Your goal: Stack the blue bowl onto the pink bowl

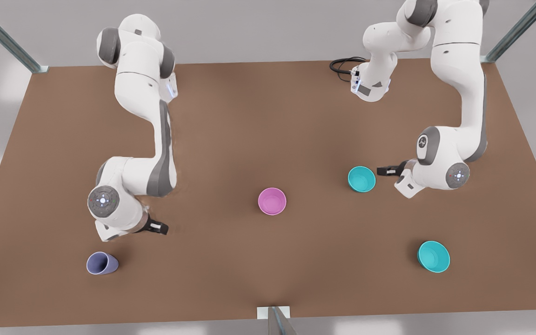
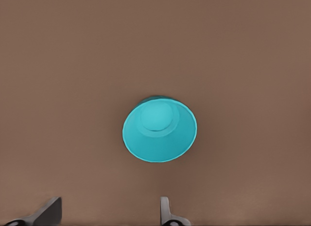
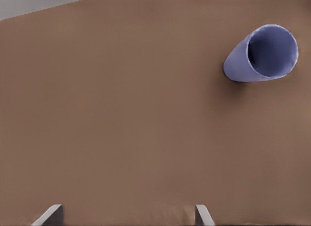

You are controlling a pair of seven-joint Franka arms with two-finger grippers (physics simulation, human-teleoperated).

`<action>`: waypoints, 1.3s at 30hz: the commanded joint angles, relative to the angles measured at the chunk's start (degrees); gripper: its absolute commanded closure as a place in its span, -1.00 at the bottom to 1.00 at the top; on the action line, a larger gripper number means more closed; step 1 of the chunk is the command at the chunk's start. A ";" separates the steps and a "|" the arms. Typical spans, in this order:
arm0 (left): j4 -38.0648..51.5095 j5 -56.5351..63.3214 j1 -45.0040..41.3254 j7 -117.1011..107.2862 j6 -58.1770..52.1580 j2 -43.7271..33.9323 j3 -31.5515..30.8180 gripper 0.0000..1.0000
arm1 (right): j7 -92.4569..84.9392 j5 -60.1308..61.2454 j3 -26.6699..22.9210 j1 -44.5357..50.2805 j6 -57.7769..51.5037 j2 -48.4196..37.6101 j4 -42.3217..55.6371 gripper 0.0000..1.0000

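Turquoise, the blue bowl [image 1: 361, 179] sits right of centre; I've parked my left tool [image 1: 387, 170] beside it, fingers spread for pickup; the right tool [image 1: 158, 227], likewise spread, waits lower left.

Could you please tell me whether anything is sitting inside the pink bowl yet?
Nothing is inside the pink bowl: its magenta interior shows bare, right down to the bottom. The table under its base is covered, so what lies beneath cannot be seen.

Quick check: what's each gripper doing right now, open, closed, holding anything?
Left gripper: open, empty, beside a blue bowl.
Right gripper: open, empty, near the purple cup.
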 commanded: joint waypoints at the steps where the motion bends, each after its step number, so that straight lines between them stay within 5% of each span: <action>1: -4.36 -1.24 0.08 14.11 15.84 0.22 0.02 -1.00 | -41.06 -3.02 -6.44 -0.25 -20.30 -3.18 0.56 -1.00; 2: -4.63 -1.24 0.43 14.46 16.46 1.45 0.02 -1.00 | -39.05 -5.65 0.39 -3.76 -21.70 -11.62 1.00 -0.98; 3: -4.63 -1.24 1.05 15.78 17.43 2.86 0.02 -1.00 | -26.68 -19.95 23.92 -14.73 -21.35 -24.53 0.03 -0.98; 4: -4.63 -1.33 1.05 16.04 18.75 3.74 0.02 -1.00 | -15.41 -30.09 42.06 -23.27 -19.78 -33.50 -6.11 -0.99; 5: -4.63 -2.47 0.79 16.04 20.68 4.62 0.02 -1.00 | -14.25 -30.53 43.84 -24.69 -14.85 -38.52 -12.53 -1.00; 15: -5.50 -5.29 -1.06 16.66 21.30 9.37 -0.07 -1.00 | -14.60 -30.36 44.98 -27.50 -14.06 -39.23 -13.94 -1.00; 16: -5.50 -5.29 -1.15 16.66 21.30 9.45 -0.07 -0.81 | -14.60 -30.36 44.98 -27.50 -14.06 -39.23 -14.03 -1.00; 18: -5.42 -5.29 -0.97 16.75 21.30 9.89 -0.07 0.04 | -14.69 -30.45 44.98 -27.59 -14.50 -39.14 -14.12 -1.00; 24: -5.24 -5.29 -0.80 16.75 21.30 9.89 -0.07 0.57 | -14.34 -30.45 44.89 -27.59 -14.58 -38.88 -14.03 -1.00; 27: -2.87 -5.29 -0.97 16.13 20.33 9.37 -0.07 0.57 | -14.43 -30.45 44.89 -27.59 -14.58 -38.70 -14.12 -1.00; 30: 10.90 -4.67 -3.96 5.08 7.17 11.29 -0.51 0.57 | -14.69 -30.45 44.81 -27.59 -14.58 -38.62 -14.56 -1.00; 35: 35.09 -6.95 -20.75 -17.88 3.11 20.96 -0.60 0.57 | -14.34 -30.53 44.81 -27.59 -14.23 -39.84 -16.14 -1.00; 39: 40.02 -5.55 -28.66 -26.58 3.10 25.71 0.19 0.57 | -14.16 -30.62 44.89 -27.68 -13.79 -40.90 -17.90 -1.00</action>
